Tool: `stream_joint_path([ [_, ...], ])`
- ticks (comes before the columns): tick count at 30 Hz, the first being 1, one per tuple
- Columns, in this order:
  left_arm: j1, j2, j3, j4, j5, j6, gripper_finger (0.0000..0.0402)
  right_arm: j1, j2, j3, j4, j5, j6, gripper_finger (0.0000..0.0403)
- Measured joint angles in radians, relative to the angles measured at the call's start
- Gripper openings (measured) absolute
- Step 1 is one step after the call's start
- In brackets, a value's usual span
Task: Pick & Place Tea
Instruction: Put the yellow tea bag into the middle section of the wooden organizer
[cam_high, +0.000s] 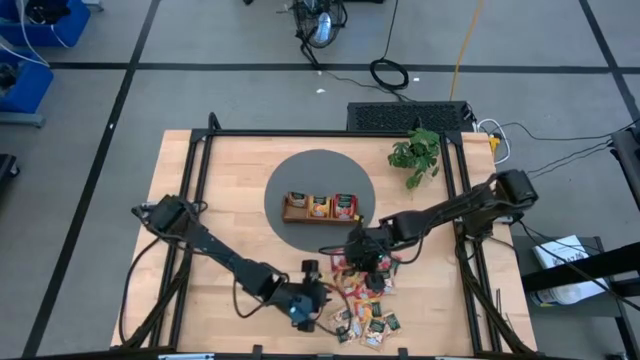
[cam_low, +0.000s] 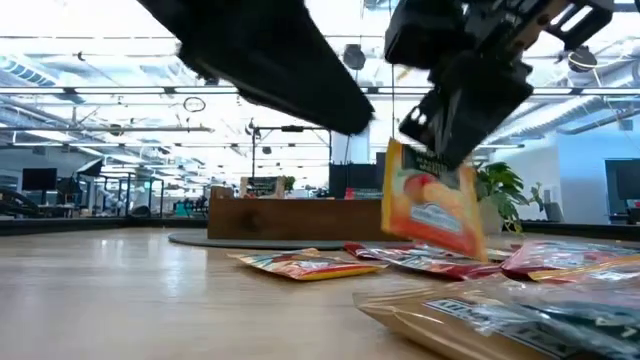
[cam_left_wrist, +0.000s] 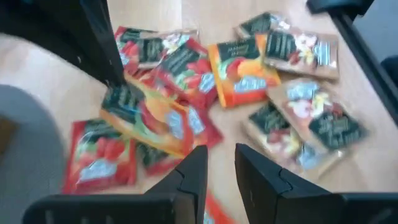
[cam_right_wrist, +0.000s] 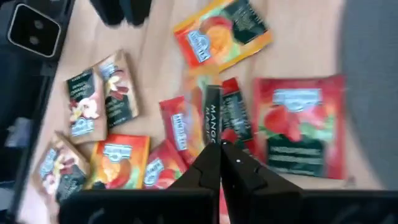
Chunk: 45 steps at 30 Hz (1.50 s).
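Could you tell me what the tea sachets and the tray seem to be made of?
The tea sachets look like glossy printed foil or coated paper: they catch light and crinkle at the edges, though which one is unclear. The tray looks like brown wood with a matte finish, divided into compartments.

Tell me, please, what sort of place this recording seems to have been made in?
Most likely a robotics lab in a large open office or workshop. A framed wooden table carries two robot arms, cables trail over the grey floor, and the low view shows desks with monitors under an open ceiling of pipes.

Open lab hall, exposed ceiling trusses (cam_low: 120, 95)
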Motion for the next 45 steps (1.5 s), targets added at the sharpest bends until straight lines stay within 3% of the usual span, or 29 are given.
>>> stream_joint_path([
  [7,-0.057,-0.013,-0.007,-0.201,-0.069,-0.083,0.0088,-0.013,-0.118,0.008,-0.099,0.161,-0.044,0.0],
  [16,-0.077,-0.018,-0.143,-0.236,-0.185,-0.197,0.0088,-0.132,-0.182,0.025,-0.111,0.221,-0.163,0.0],
  [24,-0.101,-0.133,-0.282,-0.236,-0.299,-0.271,0.0088,-0.308,-0.09,0.212,-0.163,0.222,-0.339,0.0],
  [30,-0.155,-0.294,-0.378,-0.222,-0.385,-0.296,0.0088,-0.411,0.029,0.346,-0.249,0.184,-0.419,0.0],
  [36,-0.229,-0.407,-0.449,-0.227,-0.454,-0.325,0.0088,-0.434,0.165,0.419,-0.278,0.167,-0.447,0.0],
  [45,-0.279,-0.428,-0.491,-0.206,-0.535,-0.338,0.0088,-0.436,0.251,0.425,-0.204,0.171,-0.483,0.0],
])
